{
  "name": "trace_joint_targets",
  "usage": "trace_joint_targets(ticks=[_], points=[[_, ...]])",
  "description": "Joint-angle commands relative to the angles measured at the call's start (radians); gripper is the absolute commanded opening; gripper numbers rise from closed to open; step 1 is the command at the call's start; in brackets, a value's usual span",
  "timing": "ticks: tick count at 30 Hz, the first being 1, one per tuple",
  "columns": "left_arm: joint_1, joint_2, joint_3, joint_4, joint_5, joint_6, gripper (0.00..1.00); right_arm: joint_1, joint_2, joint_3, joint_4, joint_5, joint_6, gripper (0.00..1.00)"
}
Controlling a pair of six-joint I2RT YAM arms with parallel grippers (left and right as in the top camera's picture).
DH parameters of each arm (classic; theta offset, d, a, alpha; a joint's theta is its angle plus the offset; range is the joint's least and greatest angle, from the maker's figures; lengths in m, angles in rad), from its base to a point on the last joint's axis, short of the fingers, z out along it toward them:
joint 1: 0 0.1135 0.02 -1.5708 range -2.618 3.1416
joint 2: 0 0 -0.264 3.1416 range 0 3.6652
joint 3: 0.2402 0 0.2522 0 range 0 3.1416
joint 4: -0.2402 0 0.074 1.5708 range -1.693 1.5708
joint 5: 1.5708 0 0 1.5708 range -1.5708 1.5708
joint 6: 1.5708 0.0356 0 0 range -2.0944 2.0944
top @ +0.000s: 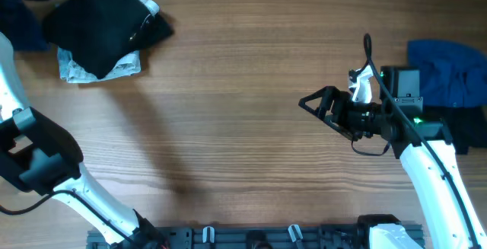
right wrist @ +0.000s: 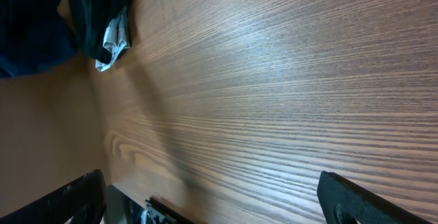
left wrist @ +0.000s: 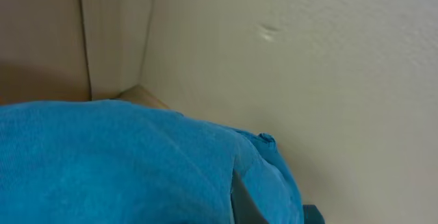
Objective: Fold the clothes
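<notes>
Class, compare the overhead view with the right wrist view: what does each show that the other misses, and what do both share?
Only overhead: the blue garment at the table's right edge and the right arm from outside. Only right wrist: a brown area past the table's edge. Both: the wooden table, the black garment lying on a pale cloth, and the open right claw.

Blue cloth [left wrist: 123, 162] fills the near part of the left wrist view, hiding the left tool, while the overhead view's right edge crops a blue garment [top: 449, 70].
</notes>
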Motion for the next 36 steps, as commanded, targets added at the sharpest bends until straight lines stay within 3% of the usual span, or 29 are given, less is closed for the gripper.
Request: trace_joint_targets(ticks=[1,6,15,17,20,22,23,26,30,36], points=[[0.008,-0.035,0.024,0.026,-0.067,-0.001,0.08,0.003,0.0,0.003,0.001,-0.014,-0.012,0.99],[-0.036,-0.002,0.024,-0.027,-0.061,-0.059,0.06,0.003,0.0,0.003,0.005,-0.014,-0.015,0.99],[-0.239,0.074,0.024,-0.012,-0.125,-0.084,0.13,0.003,0.0,0.003,0.0,-0.015,-0.03,0.99],[-0.289,0.082,0.024,-0.062,-0.125,-0.084,0.06,0.003,0.0,0.003,0.0,-0.015,-0.039,0.99],[-0.354,0.082,0.024,-0.111,-0.125,-0.097,0.06,0.003,0.0,0.003,0.001,-0.015,-0.041,0.99],[-0.375,0.082,0.024,-0.151,-0.125,-0.174,0.04,0.003,0.0,0.003,0.001,-0.014,-0.041,0.99],[-0.38,0.082,0.024,-0.165,-0.131,-0.277,0.04,0.003,0.0,0.003,0.001,-0.015,-0.042,0.99],[-0.377,0.082,0.024,-0.095,-0.17,-0.329,0.04,0.003,0.0,0.003,0.0,-0.015,-0.041,0.99],[-0.37,0.082,0.024,-0.062,-0.173,-0.561,0.04,0.003,0.0,0.003,-0.006,-0.019,-0.041,0.99],[-0.361,0.082,0.024,-0.163,0.123,-0.815,0.04,0.003,0.0,0.003,-0.006,-0.018,-0.065,1.0]])
